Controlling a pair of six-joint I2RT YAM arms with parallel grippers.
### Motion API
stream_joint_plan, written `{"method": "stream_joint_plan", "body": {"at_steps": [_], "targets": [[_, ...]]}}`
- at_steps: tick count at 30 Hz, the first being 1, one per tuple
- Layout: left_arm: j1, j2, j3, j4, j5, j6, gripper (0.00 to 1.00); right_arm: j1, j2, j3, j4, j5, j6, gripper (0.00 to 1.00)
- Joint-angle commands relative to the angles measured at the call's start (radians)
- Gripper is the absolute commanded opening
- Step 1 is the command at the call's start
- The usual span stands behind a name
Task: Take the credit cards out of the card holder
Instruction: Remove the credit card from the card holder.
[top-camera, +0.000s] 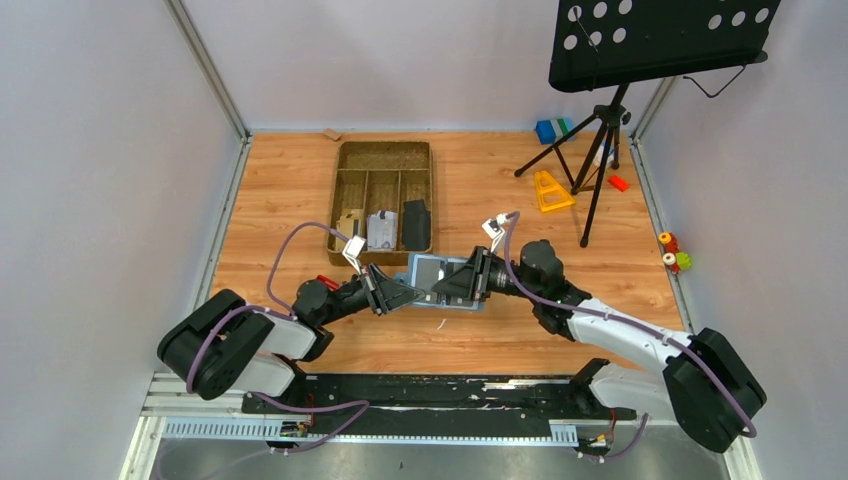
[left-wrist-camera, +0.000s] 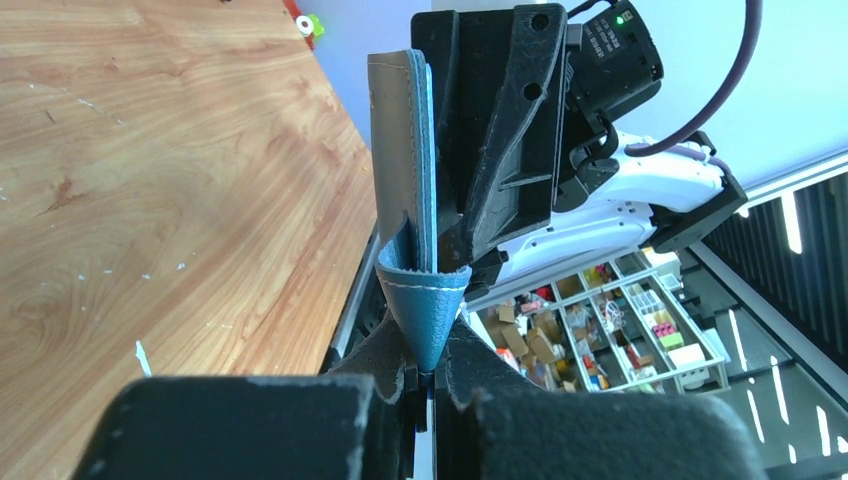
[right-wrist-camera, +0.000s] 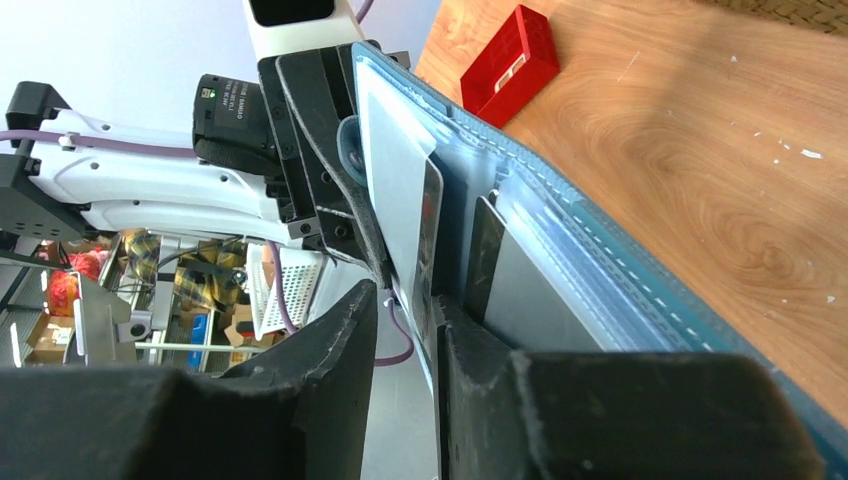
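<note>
The slate-blue card holder (top-camera: 440, 272) hangs open well above the table between both grippers. My left gripper (left-wrist-camera: 432, 375) is shut on its folded blue edge (left-wrist-camera: 428, 310). In the right wrist view the pale inside (right-wrist-camera: 560, 230) faces me. A silver credit card (right-wrist-camera: 395, 190) sticks out of its pocket, and a grey credit card (right-wrist-camera: 520, 290) sits in the pocket beside it. My right gripper (right-wrist-camera: 412, 320) straddles the silver card's lower edge. The card lies against one finger, with a gap to the other. The jaws are open.
A red block (right-wrist-camera: 510, 52) lies on the wood just behind the left arm. The brown divided tray (top-camera: 385, 165) holds flat pieces in its near compartments. A music stand's tripod (top-camera: 600, 130), a yellow triangle (top-camera: 550, 190) and a blue-and-green block (top-camera: 552, 130) stand at the back right.
</note>
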Motion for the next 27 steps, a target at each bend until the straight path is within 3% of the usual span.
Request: {"method": "stream_joint_plan", "body": {"at_steps": [1, 5, 8, 15, 17, 20, 23, 27], "targets": [[-0.006, -0.033, 0.027, 0.072, 0.016, 0.02, 0.0, 0.002, -0.054, -0.006, 0.122, -0.004, 0.004, 0.26], [-0.02, -0.051, 0.031, 0.003, 0.003, 0.058, 0.0, 0.002, -0.084, -0.006, 0.115, 0.015, -0.007, 0.12], [-0.024, -0.068, 0.032, -0.042, -0.003, 0.082, 0.09, 0.003, -0.089, 0.0, 0.094, 0.01, -0.013, 0.0], [-0.025, -0.118, 0.034, -0.132, -0.01, 0.122, 0.31, 0.002, -0.09, -0.01, 0.053, 0.018, -0.025, 0.0], [-0.026, -0.13, 0.033, -0.142, -0.01, 0.126, 0.33, 0.002, -0.09, -0.007, 0.035, 0.018, -0.035, 0.0], [-0.024, -0.145, 0.032, -0.154, -0.014, 0.132, 0.29, 0.002, -0.094, 0.003, -0.015, 0.021, -0.063, 0.0], [-0.025, -0.154, 0.026, -0.163, -0.025, 0.134, 0.04, 0.002, -0.108, -0.003, -0.052, 0.042, -0.08, 0.0], [-0.025, -0.171, 0.025, -0.176, -0.034, 0.135, 0.03, 0.002, -0.135, -0.021, -0.087, 0.071, -0.089, 0.0]]}}
